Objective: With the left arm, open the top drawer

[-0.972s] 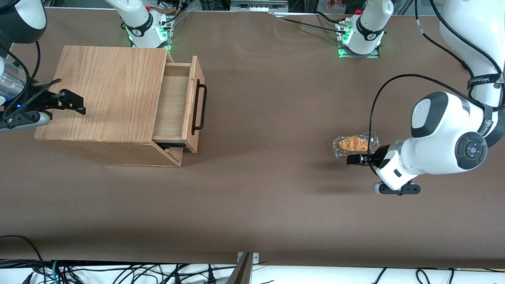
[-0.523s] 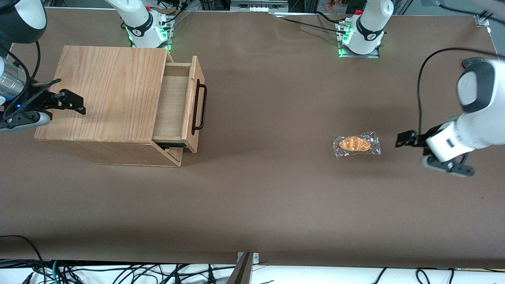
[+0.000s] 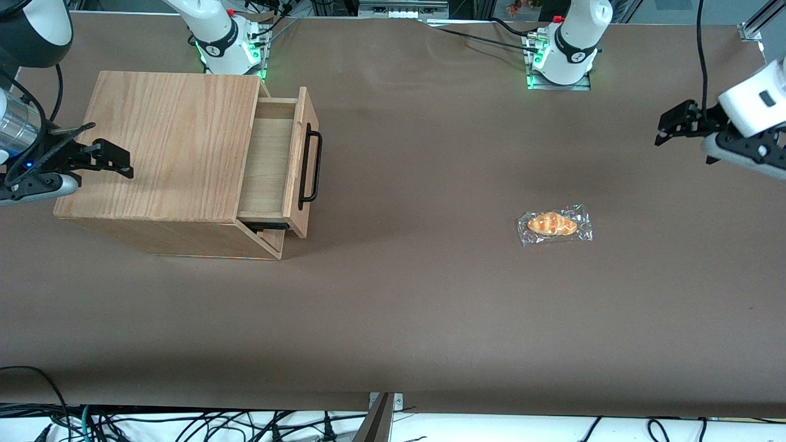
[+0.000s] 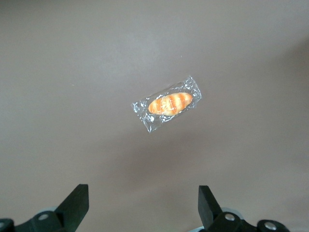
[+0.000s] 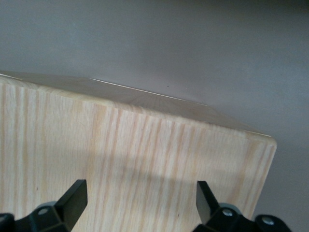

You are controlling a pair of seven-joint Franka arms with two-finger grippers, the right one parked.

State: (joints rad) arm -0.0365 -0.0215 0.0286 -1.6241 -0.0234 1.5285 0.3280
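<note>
Black two-finger gripper point(image 3: 666, 127) spread wide, holding nothing, high at working arm's end | clear-wrapped orange bread roll point(image 4: 167, 103) lies below it | light-oak top drawer point(image 3: 276, 166), far toward parked arm's end, part open | stiff wood, probably slides easily; grab long black bar handle point(image 3: 311, 166) mid-bar

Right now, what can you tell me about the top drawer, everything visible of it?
The top drawer is light oak-look wood with a flat front carrying a long black bar handle. It stands pulled partway out of the wooden cabinet, its bare wooden inside showing with nothing seen in it. Nothing touches it: the left arm's tool, fingers spread open, hangs over the table toward the working arm's end, far from the handle.
</note>
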